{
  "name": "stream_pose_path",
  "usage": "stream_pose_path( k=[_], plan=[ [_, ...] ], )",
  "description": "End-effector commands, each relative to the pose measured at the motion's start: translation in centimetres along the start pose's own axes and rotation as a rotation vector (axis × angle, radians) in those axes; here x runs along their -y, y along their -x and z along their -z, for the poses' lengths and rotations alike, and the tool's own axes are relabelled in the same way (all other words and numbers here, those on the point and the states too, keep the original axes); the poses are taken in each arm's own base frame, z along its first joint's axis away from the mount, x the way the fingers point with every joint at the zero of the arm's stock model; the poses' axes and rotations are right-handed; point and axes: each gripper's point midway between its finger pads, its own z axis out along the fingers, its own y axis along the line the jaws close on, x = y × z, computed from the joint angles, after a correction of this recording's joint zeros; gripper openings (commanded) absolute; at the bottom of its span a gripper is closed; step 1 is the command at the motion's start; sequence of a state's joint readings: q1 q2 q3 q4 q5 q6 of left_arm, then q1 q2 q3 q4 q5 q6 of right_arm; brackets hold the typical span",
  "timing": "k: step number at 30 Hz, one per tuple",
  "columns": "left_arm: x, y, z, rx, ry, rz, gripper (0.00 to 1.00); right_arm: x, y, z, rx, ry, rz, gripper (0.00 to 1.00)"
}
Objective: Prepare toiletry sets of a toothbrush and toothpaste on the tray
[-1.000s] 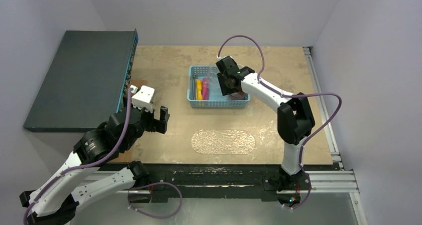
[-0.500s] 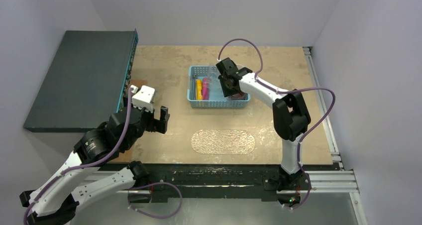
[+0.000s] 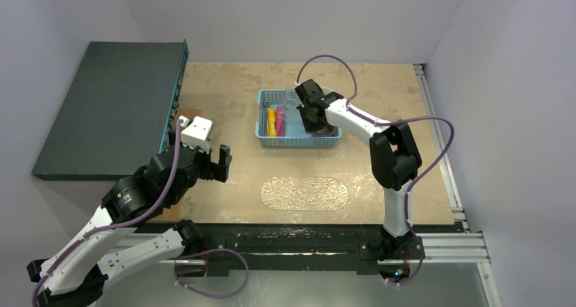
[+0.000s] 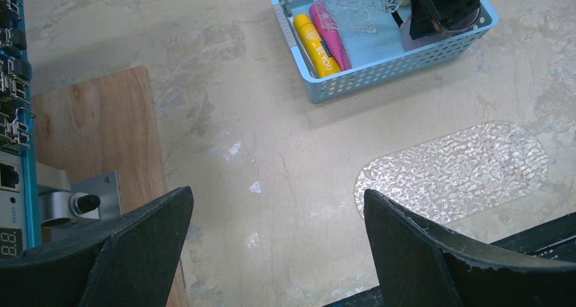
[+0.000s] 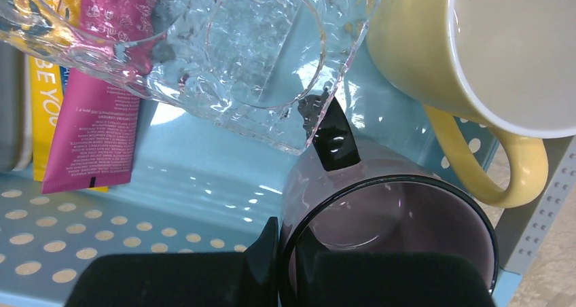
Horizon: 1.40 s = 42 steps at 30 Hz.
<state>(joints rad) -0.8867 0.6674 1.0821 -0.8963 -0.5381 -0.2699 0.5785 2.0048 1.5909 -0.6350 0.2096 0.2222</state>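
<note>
The pink tube [image 5: 102, 117] and the yellow tube [image 5: 47, 96] lie side by side in the light-blue basket [image 3: 299, 142], also seen as the pink tube [image 4: 331, 27] and yellow tube [image 4: 316, 45] from the left wrist. A pale strip [image 5: 10, 117] beside them may be a toothbrush; I cannot tell. My right gripper [image 5: 285, 253] is down in the basket, shut on the rim wall of the purple mug [image 5: 387, 232], one finger inside and one outside. The clear textured tray [image 3: 304, 193] lies bare in front of the basket. My left gripper [image 4: 277, 198] hovers open over the table, left of the tray [image 4: 455, 171].
A yellow mug [image 5: 435, 56] and a clear crinkled plastic piece [image 5: 251, 69] share the basket, the plastic partly over the tubes. A dark box [image 3: 109, 106] and a wooden board [image 4: 95, 137] occupy the table's left side.
The right gripper's jaws have closed onto the purple mug's rim inside the basket, and the right arm's elbow has shifted slightly left. The left arm has stayed still.
</note>
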Motion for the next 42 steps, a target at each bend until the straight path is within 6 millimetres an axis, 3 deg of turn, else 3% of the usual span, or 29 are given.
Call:
stream_pose_path(
  k=[1,10,22,32,37,42],
  plan=[
    [0.3,0.7,-0.1,0.022,-0.007,0.012,0.96,0.3,2.1,1.2,0.044,-0.002,0.009,0.00],
    [0.3,0.7,-0.2,0.021,-0.008,0.013,0.96,3.6,3.3,3.5,0.066,-0.165,0.033,0.00],
    [0.4,0.7,-0.1,0.021,-0.011,0.014,0.96,4.2,5.3,8.2,0.142,-0.180,0.024,0.00],
    [0.3,0.8,0.0,0.027,-0.012,0.018,0.96,2.6,6.5,13.5,0.247,-0.151,0.042,0.00],
    [0.2,0.9,0.1,0.032,-0.011,0.021,0.96,0.4,6.2,16.5,0.309,-0.072,0.080,0.00],
    [0.1,0.9,0.2,0.036,-0.005,0.022,0.96,-2.0,4.8,18.0,0.330,0.024,0.150,0.00]
  ],
)
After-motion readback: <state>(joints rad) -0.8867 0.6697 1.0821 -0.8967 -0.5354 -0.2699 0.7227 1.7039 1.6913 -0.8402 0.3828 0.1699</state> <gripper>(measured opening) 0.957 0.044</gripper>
